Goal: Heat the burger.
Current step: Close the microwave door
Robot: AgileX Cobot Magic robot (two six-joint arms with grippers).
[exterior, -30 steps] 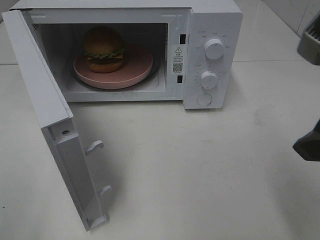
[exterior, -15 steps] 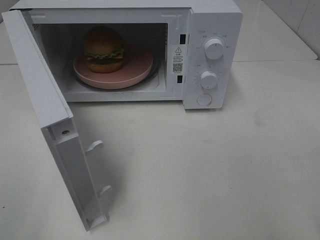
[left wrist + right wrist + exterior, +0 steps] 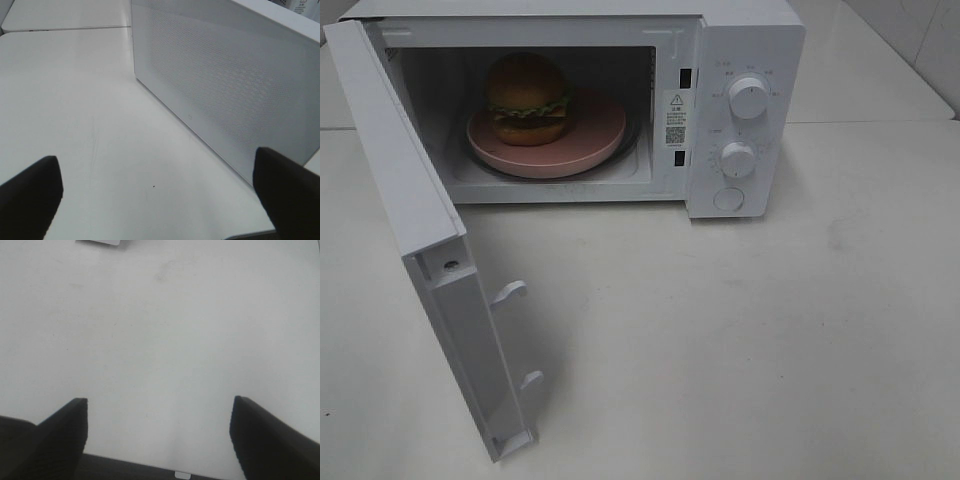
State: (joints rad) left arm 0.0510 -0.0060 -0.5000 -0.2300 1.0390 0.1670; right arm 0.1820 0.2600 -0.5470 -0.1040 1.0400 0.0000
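**Location of the workpiece.** The burger (image 3: 527,98) stands upright on the pink plate (image 3: 590,140), off-centre toward the hinge side, inside the cavity of the microwave (image 3: 745,40). Neither wrist view shows it. From the left pincer (image 3: 155,154) it lies on the far side of the door (image 3: 225,85), whose perforated outer face stands close ahead of that pincer and angled across its line. The right pincer (image 3: 159,399) faces bare table (image 3: 160,315), with only a corner of a white object showing at the far edge of its view.

**Pincer state.** Both pincers are spread wide and hold nothing. Neither one touches the door, the oven or the table.

**Hazards from this position.**
- The door (image 3: 395,170) is swung fully out, so the next step is judged to be closing it. A push applied near the hinge, or too fast, may slide the whole oven on the smooth table (image 3: 770,350) rather than swing the door.
- A hard slam may jolt the burger off its plate, given its off-centre seat.
- An incomplete push may leave the latch hooks unseated, and heating would then probably not start.
- Spread fingers brought to the control panel may foul both knobs at once, or overshoot the timer setting.

**Inventory.**
- Burger: one
- Plate: one
- Microwave: one, with one door
- Latch hooks on the door edge: two (image 3: 508,292) (image 3: 530,380)
- Rotary knobs: two (image 3: 748,98) (image 3: 737,159)
- Round button (image 3: 728,199) below them: one
- Pincers: two
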